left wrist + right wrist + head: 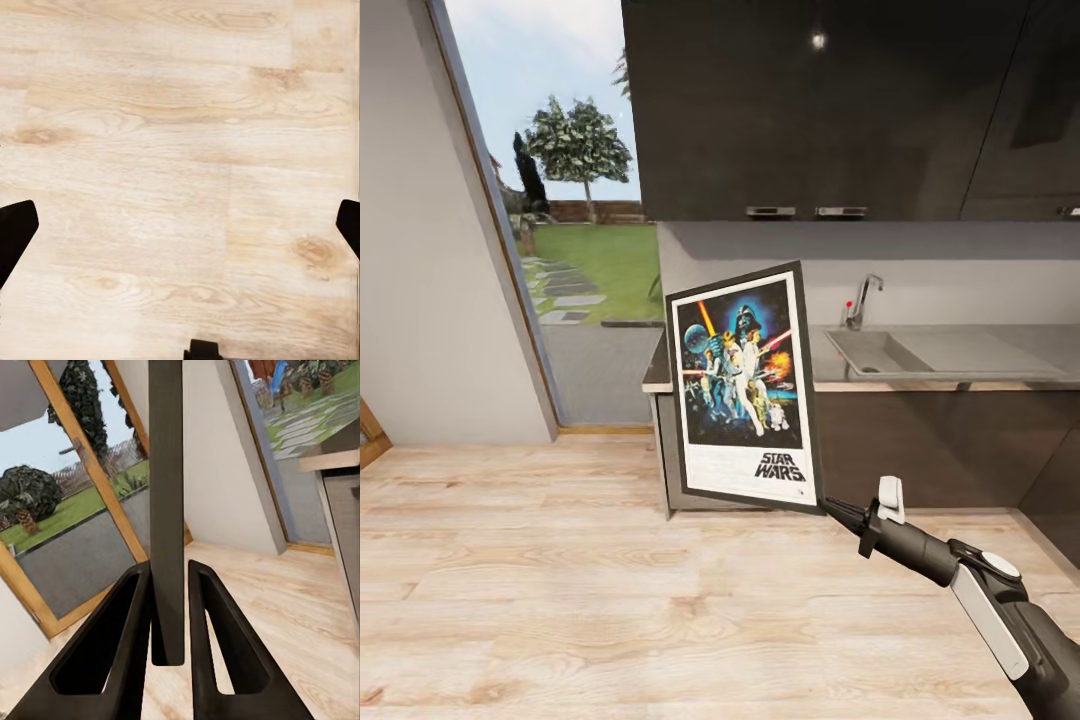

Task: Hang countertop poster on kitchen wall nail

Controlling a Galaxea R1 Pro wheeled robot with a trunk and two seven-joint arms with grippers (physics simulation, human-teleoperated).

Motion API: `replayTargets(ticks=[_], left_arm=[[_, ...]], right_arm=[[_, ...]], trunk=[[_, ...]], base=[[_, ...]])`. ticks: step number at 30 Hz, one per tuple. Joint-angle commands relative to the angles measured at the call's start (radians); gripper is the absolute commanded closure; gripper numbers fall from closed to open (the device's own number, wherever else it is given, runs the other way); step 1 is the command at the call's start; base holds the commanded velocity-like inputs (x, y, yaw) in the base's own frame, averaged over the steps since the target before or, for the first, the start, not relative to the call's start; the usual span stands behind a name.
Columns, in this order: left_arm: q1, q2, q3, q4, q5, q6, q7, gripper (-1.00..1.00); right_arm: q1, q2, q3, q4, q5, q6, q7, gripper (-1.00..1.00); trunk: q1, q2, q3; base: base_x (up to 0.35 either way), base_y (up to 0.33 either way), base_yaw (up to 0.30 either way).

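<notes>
A: Where is the flat black-framed Star Wars film poster [745, 385] with its white border and dark blue figure artwork?

B: Off the long grey matte kitchen countertop [960, 355], up in the air in front of the counter's end, upright and slightly tilted. The right gripper [828, 505] pinches its lower right corner.

A: How do the jaws stand?

B: In the right wrist view the two dark fingers [131, 645] press on both faces of the frame's thin edge [166, 510], nearly closed. The left gripper [180, 232] hangs over the pale wooden plank floor [180, 135], fingertips spread wide at the picture's sides, nothing between them.

A: And behind?

B: A steel sink basin [865, 352] with a chrome tap [860, 298], dark wall cabinets [830, 100] above, a glazed garden door [570, 200] beside.
</notes>
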Motion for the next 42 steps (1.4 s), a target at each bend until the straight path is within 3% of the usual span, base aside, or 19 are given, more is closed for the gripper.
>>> replayTargets(ticks=[1,6,11,13,16,42], left_arm=[[0.001,-0.001,0.001,-0.038,0.002,0.038,-0.002,-1.00],[0.001,-0.001,0.001,-0.249,0.004,0.253,-0.001,-1.00],[0.001,-0.001,0.001,-0.322,0.005,0.317,-0.037,-1.00],[0.001,0.002,0.006,-0.284,0.006,0.321,-0.096,-1.00],[0.001,0.003,0.007,-0.262,0.008,0.322,-0.121,-1.00],[0.001,0.004,0.004,-0.249,0.006,0.321,-0.132,-1.00]], right_arm=[[-0.001,-0.001,0.002,0.000,-0.013,0.014,0.005,1.00],[-0.001,-0.001,-0.003,-0.002,-0.012,0.016,0.002,1.00],[-0.001,-0.001,-0.001,-0.020,-0.013,0.016,-0.068,1.00],[-0.001,-0.001,0.004,-0.043,-0.014,0.017,-0.117,1.00],[-0.001,-0.001,0.006,-0.051,-0.014,0.019,-0.129,1.00],[-0.001,0.000,0.010,-0.051,-0.014,0.016,-0.125,1.00]], trunk=[[-0.004,0.006,0.002],[-0.023,0.041,0.018],[-0.042,0.076,0.033],[-0.050,0.090,0.039],[-0.061,0.111,0.049],[-0.161,0.293,0.130]], base=[[0.000,0.000,0.000],[0.000,0.000,0.000],[0.000,0.000,0.000],[0.000,0.000,0.000],[0.000,0.000,0.000],[0.000,0.000,0.000]])
